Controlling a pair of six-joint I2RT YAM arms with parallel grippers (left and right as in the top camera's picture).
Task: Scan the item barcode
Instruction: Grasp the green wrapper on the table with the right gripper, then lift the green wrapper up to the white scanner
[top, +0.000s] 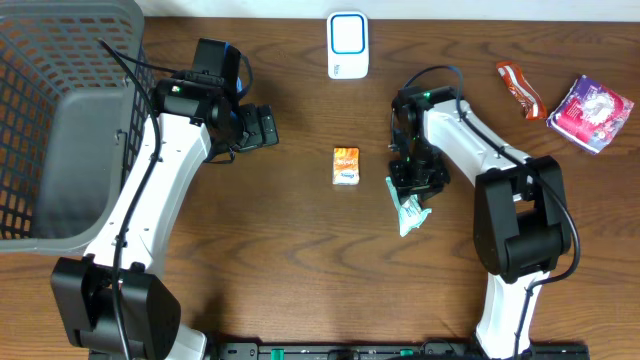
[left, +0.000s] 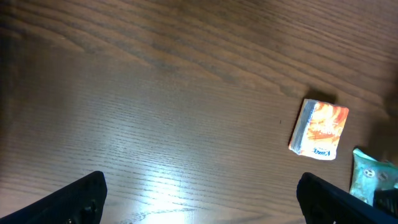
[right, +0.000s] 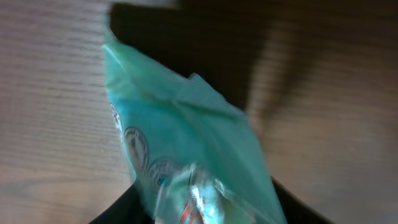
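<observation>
We see the crinkled teal-green plastic packet (top: 408, 213) lying on the brown wooden worktop (top: 300, 260), right of centre and near the small orange cardboard box (top: 346, 165). The right fingers (right: 121, 214) stand partly closed on either side of the packet's upper end; we cannot tell whether they grip it. The left fingers (left: 74, 199) are spread fully wide and hold nothing, hovering over bare wood left of the box. The white rectangular barcode scanner (top: 347, 45) sits at the far edge, well apart from the packet.
</observation>
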